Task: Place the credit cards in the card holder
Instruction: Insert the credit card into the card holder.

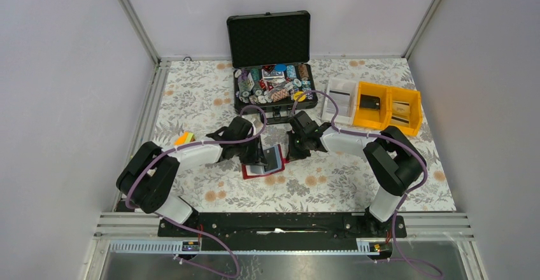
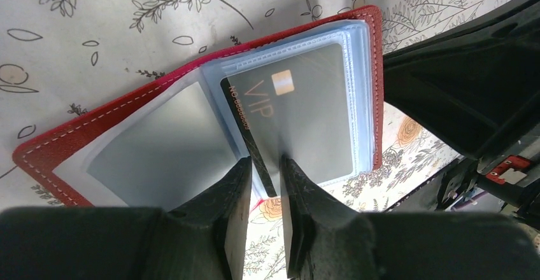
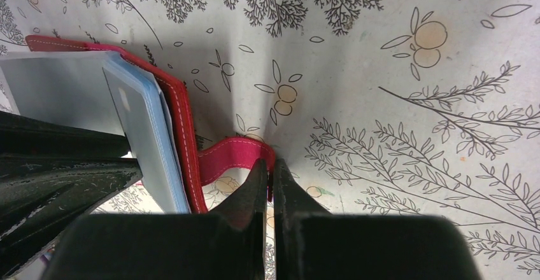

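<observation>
Opening at "VIP" credit card (image 2: 299, 114): left end effector (image 2: 264, 177); right end effector (image 3: 269, 168) pinches card holder (image 3: 184, 121) tab (image 3: 232, 151).

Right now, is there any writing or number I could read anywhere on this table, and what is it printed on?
"VIP": on the dark card at the open card holder.
"NO." followed by digits: a small line beside it on the same card; the digits are too blurred to read.
Poker chips in the black case: markings too small to read.
Nothing else is legible.
</observation>
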